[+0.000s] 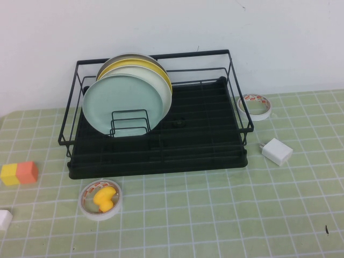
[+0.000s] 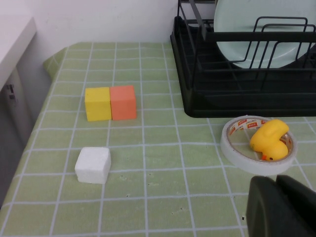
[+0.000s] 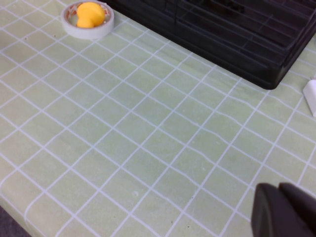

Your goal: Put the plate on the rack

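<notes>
Mint plate point(image 1: 124, 102) stands on edge in rack point(image 1: 161, 156), left end, face toward robot, leaning back on cream plate point(image 1: 164, 86). Left pincer point(image 2: 279, 207) and right pincer point(image 3: 286, 212) high over tabletop point(image 1: 242, 215), nothing held, both look closed.

Left claw point(image 2: 279, 207) and right claw point(image 3: 284, 210) closed, both held high
</notes>
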Robot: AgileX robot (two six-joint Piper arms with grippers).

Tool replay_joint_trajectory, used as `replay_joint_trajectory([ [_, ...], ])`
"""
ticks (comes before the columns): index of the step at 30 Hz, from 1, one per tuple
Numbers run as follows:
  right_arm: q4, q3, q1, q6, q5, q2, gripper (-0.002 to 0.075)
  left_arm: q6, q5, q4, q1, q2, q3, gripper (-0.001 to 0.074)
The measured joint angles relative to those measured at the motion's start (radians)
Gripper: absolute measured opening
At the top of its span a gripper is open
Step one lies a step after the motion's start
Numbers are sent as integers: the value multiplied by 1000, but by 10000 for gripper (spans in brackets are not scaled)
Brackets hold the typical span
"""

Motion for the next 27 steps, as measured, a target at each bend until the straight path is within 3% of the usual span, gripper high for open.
replay_joint_trajectory([
  [8, -25, 0, -5, -8, 7, -68, -2, 4, 0, 0, 0, 0, 0, -1],
  [14, -41, 42, -87, -34, -15, -308, -2, 4, 0, 0, 0, 0, 0, -1],
  [18, 0, 115, -133, -41, -112, -378, -2, 4, 0, 0, 0, 0, 0, -1],
  [27, 35, 150, -139, -42, -311, -378, -2, 4, 2, -2, 0, 0, 0, -1],
])
